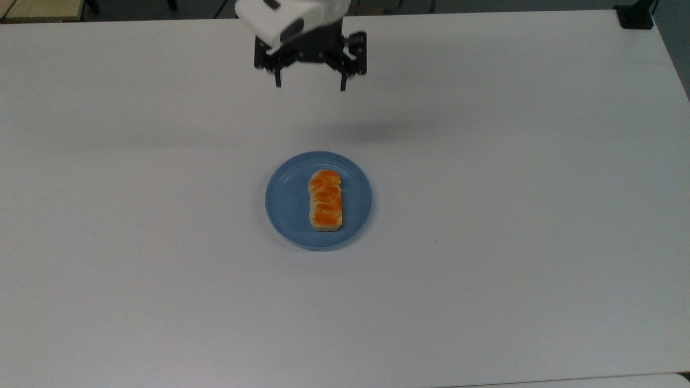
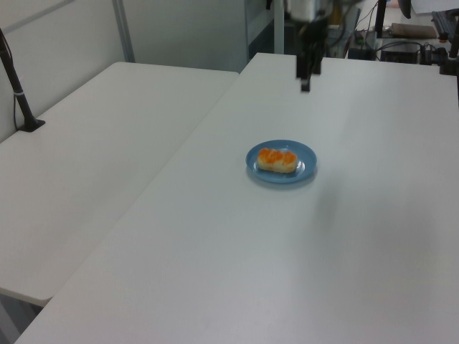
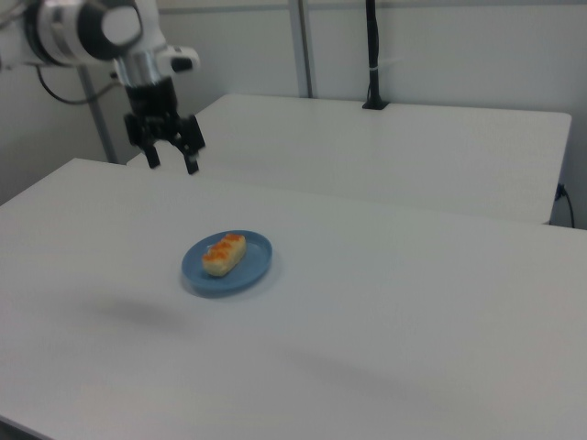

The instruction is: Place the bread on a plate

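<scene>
bread (image 1: pixel 325 200) on blue plate (image 1: pixel 288 207), white table (image 1: pixel 485 215); gripper (image 1: pixel 310 85) spread, empty.

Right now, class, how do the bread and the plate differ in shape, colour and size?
The bread is oblong with a lumpy top; the plate is round and shallow. The bread is orange-brown with pale sides; the plate is plain light blue. The bread spans roughly half the plate's width. Both sit together on the white table, bread on plate.
</scene>
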Robot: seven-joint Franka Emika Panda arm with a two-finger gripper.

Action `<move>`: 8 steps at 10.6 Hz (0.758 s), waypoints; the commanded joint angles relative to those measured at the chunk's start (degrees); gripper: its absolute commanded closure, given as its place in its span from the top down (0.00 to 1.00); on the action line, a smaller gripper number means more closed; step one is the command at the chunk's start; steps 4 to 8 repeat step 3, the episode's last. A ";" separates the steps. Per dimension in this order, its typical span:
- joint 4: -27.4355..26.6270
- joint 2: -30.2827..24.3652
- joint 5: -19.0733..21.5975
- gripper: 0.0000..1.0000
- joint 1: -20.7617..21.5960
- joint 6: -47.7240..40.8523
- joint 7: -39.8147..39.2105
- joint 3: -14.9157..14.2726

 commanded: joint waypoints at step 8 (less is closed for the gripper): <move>-3.09 -9.90 -0.19 1.00 -1.98 -8.94 -4.62 -0.88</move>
